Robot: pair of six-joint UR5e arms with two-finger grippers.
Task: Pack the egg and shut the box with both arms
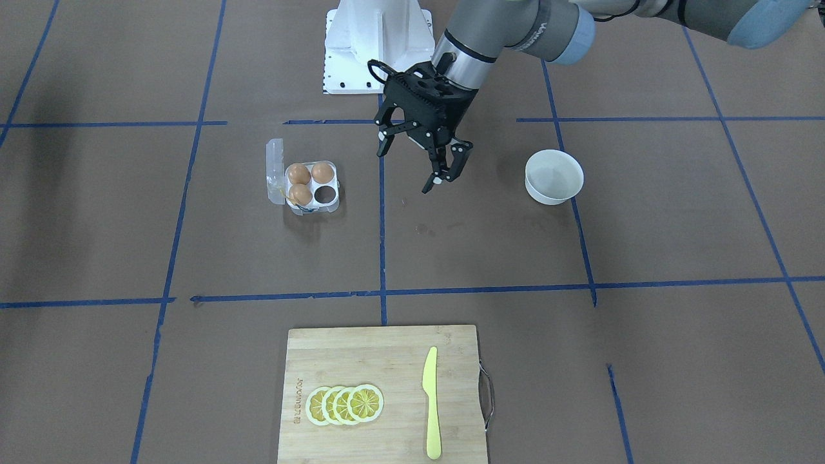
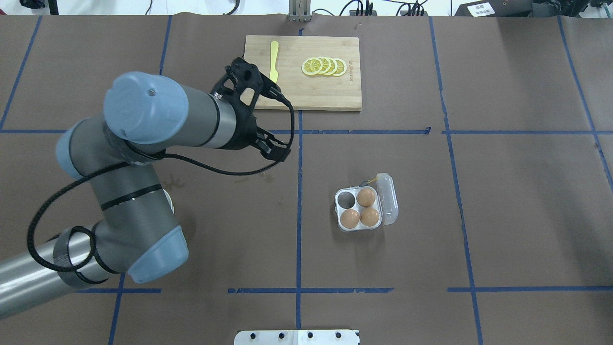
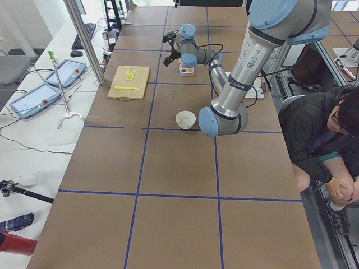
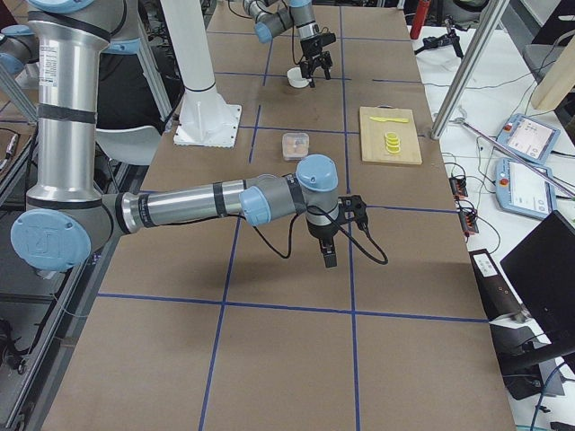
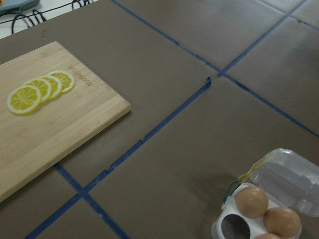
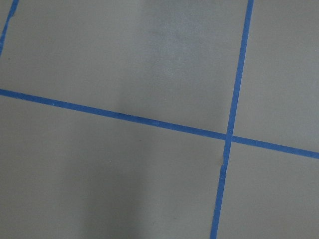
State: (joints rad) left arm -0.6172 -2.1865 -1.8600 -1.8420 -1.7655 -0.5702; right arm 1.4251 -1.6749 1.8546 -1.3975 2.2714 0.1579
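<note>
Your left pincer point(image 1: 445, 169) hangs spread, empty (right pincer point(image 4: 327, 254): the same). Expect a light, springy box point(image 1: 333, 203) lid point(image 1: 275, 170): press its free edge, sparing the fragile eggs point(image 1: 298, 174).

Three smooth orange-brown eggs point(image 2: 366, 197). One clear plastic egg carton point(image 2: 388, 201): four cells, three filled. One round white bowl point(image 1: 554, 177). One bamboo cutting board point(image 1: 361, 361). Four yellow lemon slices point(image 1: 348, 404). One yellow plastic knife point(image 1: 430, 403). Two grey metal arms with pale blue caps: left arm point(image 2: 143, 110), right arm point(image 4: 180, 206). Two black two-finger tools: left tool point(image 1: 412, 167), right tool point(image 4: 328, 260).
</note>
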